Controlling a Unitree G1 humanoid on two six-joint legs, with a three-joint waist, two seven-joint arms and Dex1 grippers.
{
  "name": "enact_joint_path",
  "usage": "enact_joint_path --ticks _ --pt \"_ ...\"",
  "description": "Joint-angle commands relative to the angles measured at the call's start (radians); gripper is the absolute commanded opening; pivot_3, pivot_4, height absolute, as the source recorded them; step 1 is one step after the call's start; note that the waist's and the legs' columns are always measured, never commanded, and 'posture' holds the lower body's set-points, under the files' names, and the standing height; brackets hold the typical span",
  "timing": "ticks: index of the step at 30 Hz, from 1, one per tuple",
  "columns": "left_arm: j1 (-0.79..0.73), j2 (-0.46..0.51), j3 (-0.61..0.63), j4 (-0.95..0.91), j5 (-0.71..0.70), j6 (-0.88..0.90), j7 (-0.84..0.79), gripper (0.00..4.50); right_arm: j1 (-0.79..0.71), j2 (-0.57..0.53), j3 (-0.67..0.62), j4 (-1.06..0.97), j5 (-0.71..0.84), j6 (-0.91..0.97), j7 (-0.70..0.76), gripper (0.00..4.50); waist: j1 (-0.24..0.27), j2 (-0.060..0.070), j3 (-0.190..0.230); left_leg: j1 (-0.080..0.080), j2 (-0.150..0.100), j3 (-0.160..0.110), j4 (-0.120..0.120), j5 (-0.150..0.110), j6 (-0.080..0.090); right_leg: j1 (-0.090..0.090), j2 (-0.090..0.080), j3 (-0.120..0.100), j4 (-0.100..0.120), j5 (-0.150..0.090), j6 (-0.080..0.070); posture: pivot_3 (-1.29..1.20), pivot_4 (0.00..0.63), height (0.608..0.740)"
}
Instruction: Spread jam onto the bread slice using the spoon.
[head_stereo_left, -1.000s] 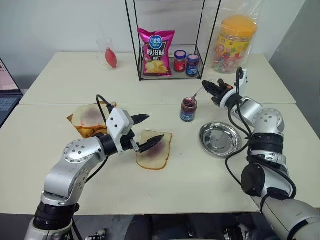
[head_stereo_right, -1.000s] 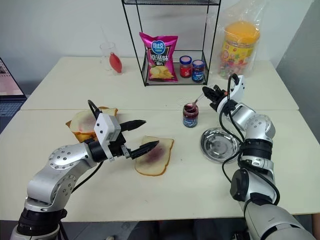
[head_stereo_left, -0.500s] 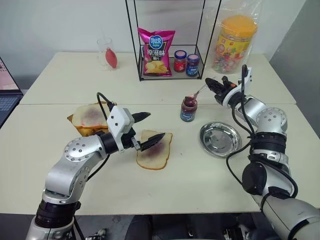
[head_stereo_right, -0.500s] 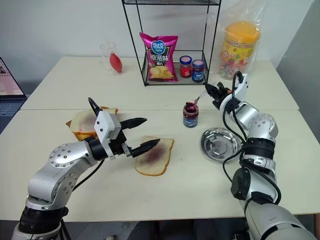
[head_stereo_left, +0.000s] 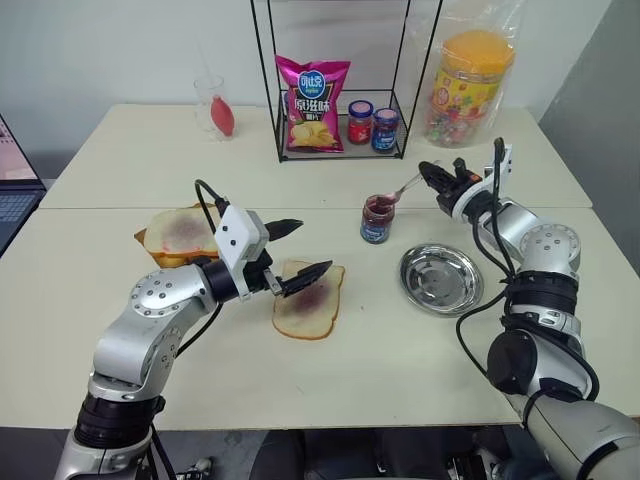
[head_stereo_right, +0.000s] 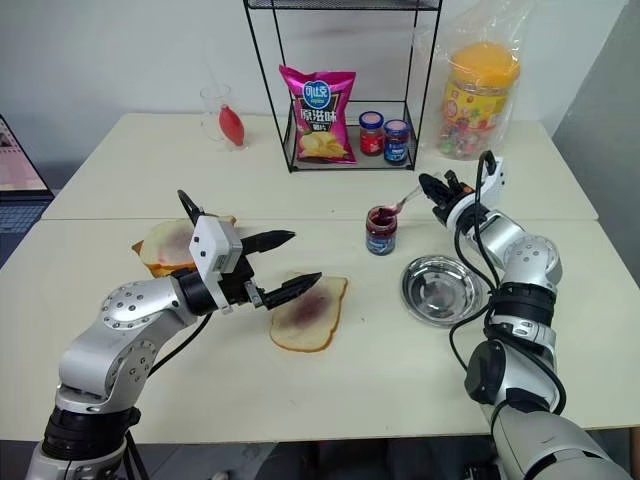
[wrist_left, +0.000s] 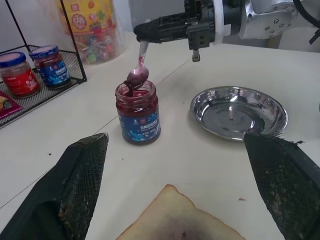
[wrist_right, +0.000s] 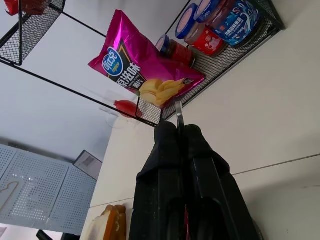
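Gripping the spoon (wrist_left: 140, 66) by its handle, the right gripper (head_stereo_left: 433, 174) holds its bowl over the jam (head_stereo_left: 377, 219) jar's mouth. At the jar's seven o'clock lies the bread slice (head_stereo_left: 309, 300); the left gripper (head_stereo_left: 297, 252) hovers spread wide above its near-left edge.

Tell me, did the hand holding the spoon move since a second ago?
Yes, a little. The right gripper has slid right, away from the jam jar, still shut on the spoon, whose bowl is at the jar's mouth.
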Motion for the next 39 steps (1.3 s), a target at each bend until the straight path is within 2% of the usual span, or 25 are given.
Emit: enact_joint_path --ticks 1,8,14,21,25,30,32,34,39 --pt "-0.005 0.011 0.022 -0.021 -0.010 -0.015 -0.006 4.50 -0.008 -0.007 -0.018 -0.056 0.044 0.001 -0.004 0.03 0.000 0.000 0.000 0.000 0.000 0.000 0.000 0.000 0.000 0.000 0.000 0.000 0.000 0.000 0.000 0.00 0.150 0.740" --pt "0.010 0.015 0.029 -0.025 -0.013 -0.015 -0.009 4.50 -0.012 0.001 -0.030 -0.068 0.082 -0.004 -0.019 0.03 0.000 0.000 0.000 0.000 0.000 0.000 0.000 0.000 0.000 0.000 0.000 0.000 0.000 0.000 0.000 0.00 0.150 0.740" --pt "0.047 0.060 0.070 -0.021 -0.015 -0.027 -0.038 4.50 0.000 0.011 -0.017 -0.199 0.184 0.103 -0.042 0.03 0.000 0.000 0.000 0.000 0.000 0.000 -0.001 0.000 0.000 0.000 0.000 0.000 0.000 0.000 0.000 0.00 0.150 0.740" --pt "0.207 0.172 0.181 -0.075 -0.048 -0.037 -0.136 4.50 0.088 0.103 0.045 -0.427 0.399 0.303 -0.165 0.03 -0.005 0.000 0.000 0.000 0.002 -0.001 -0.001 0.000 0.000 -0.001 0.001 0.000 0.000 0.000 0.000 0.00 0.150 0.740" --pt "0.348 0.228 0.221 -0.149 -0.080 -0.033 -0.214 4.50 0.134 0.140 0.109 -0.498 0.446 0.333 -0.199 0.03 -0.007 0.001 0.000 -0.001 0.002 0.000 -0.001 0.000 0.000 -0.002 0.001 0.000 0.000 0.000 0.000 0.00 0.150 0.740" --pt "0.514 0.226 0.267 -0.184 -0.068 -0.059 -0.226 4.50 0.201 0.121 0.285 -0.546 0.337 0.306 -0.088 0.03 -0.009 0.001 0.000 -0.001 0.001 0.000 -0.001 0.000 0.000 -0.002 0.000 0.000 -0.001 0.000 0.000 0.00 0.150 0.740" --pt "0.542 0.211 0.275 -0.184 -0.074 -0.060 -0.212 4.50 0.224 0.123 0.334 -0.552 0.314 0.287 -0.054 0.03 -0.008 0.001 0.000 0.000 0.001 0.000 -0.001 0.000 0.000 -0.002 0.001 0.000 -0.001 0.000 0.000 0.00 0.150 0.740" --pt "0.570 0.196 0.283 -0.186 -0.080 -0.057 -0.201 4.50 0.248 0.095 0.442 -0.572 0.215 0.221 0.034 0.03 -0.011 0.001 0.000 0.000 0.001 0.000 -0.001 0.000 0.000 -0.002 0.001 0.000 -0.001 0.000 0.000 0.00 0.150 0.740" --pt "0.597 0.171 0.316 -0.177 -0.101 -0.047 -0.174 4.50 0.267 0.071 0.593 -0.585 0.052 0.063 0.176 0.03 -0.013 0.001 0.000 0.000 0.002 0.001 -0.001 0.000 0.000 -0.002 0.001 0.001 -0.001 0.000 0.000 0.00 0.150 0.740"
